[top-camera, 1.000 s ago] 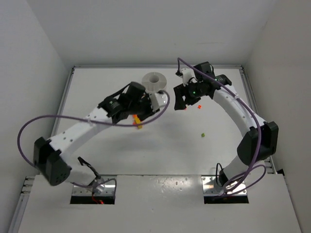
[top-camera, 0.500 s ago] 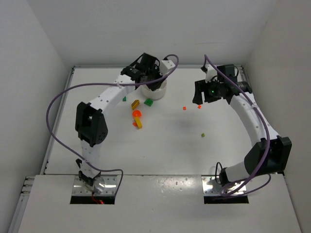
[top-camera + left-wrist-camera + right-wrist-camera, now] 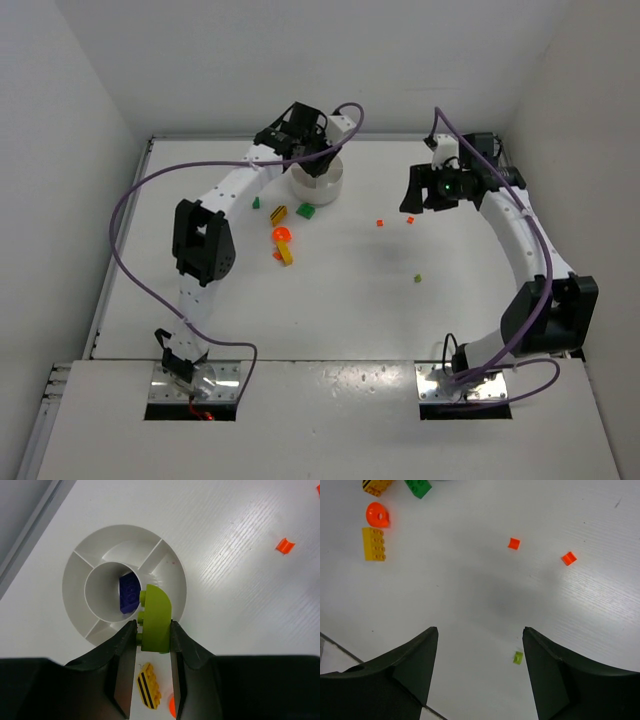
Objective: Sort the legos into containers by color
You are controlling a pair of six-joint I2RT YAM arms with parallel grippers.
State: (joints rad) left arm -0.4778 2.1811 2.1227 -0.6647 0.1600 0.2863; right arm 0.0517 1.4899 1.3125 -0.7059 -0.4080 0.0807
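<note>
Now, left gripper: pinching the lime brick by its studded face and underside, studs facing the purple brick; jaws pressed onto it.
Lime brick, where: in the air over the dish, its tip at the centre well's rim, its body over a wedge on the side twd the striped yellow brick. Can't tell which compartment it sits exactly above.
Why held so: my read, it's lined up for a drop. The purple brick already lies in the centre well, so lime should go in a wedge, not the well.
Left arm pose: stretched from the near-left base to the dish at the far side, elbow raised, wrist tipped down over the dish.
Right gripper: fingers spread wide, nothing betw them.
Why there: hangs above the table on the right, far side; two orange bits and a lime bit are under its camera, prob the next picks.
Right arm pose: arcs up the right side from the near-right base, wrist turned left twd the middle.
Unsorted, on the table: yellow brick, orange ring, green brick, all near-left of the dish; bits well apart to the right.
Progress: early; one piece in the dish as far as visible.
</note>
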